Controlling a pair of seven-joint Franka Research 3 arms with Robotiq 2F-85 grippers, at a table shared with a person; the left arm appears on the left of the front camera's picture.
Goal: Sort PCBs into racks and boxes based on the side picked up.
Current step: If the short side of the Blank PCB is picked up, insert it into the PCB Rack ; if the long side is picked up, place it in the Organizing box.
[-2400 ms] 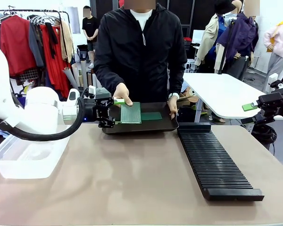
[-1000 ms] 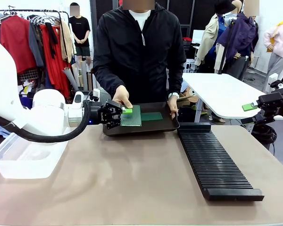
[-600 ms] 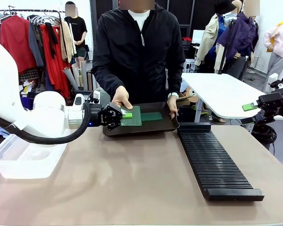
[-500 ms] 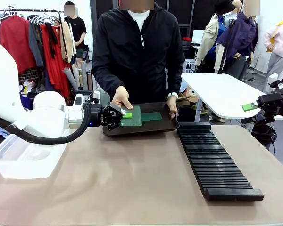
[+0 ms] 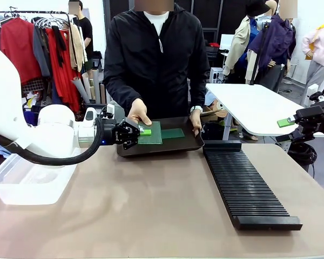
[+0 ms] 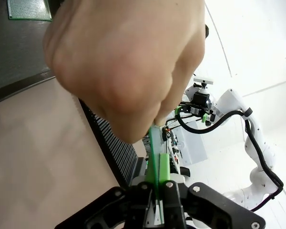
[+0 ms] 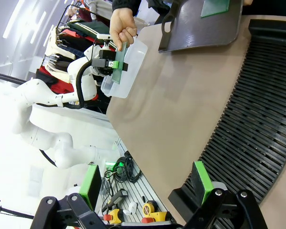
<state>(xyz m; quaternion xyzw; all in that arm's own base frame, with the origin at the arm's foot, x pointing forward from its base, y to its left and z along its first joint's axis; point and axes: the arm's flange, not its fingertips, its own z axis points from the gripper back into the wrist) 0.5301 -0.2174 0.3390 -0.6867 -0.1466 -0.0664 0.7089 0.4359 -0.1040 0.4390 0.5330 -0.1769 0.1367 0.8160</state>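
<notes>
The left gripper (image 5: 142, 131) has moved right and closed on the left edge of the PCB (image 5: 153, 133), which the person's hand (image 5: 139, 112) apparently also pinches, over the tray (image 5: 190, 142).

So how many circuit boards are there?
2: one PCB gripped by the left tool and the person's hand; a second PCB flat in the tray. Others may be hidden.

A robotics test lab in a garment studio: clothes rail (image 5: 43, 12) of hanging garments (image 5: 19, 46), white worktable (image 5: 245, 108), cables (image 7: 125, 165), hand tools (image 7: 150, 209).
</notes>
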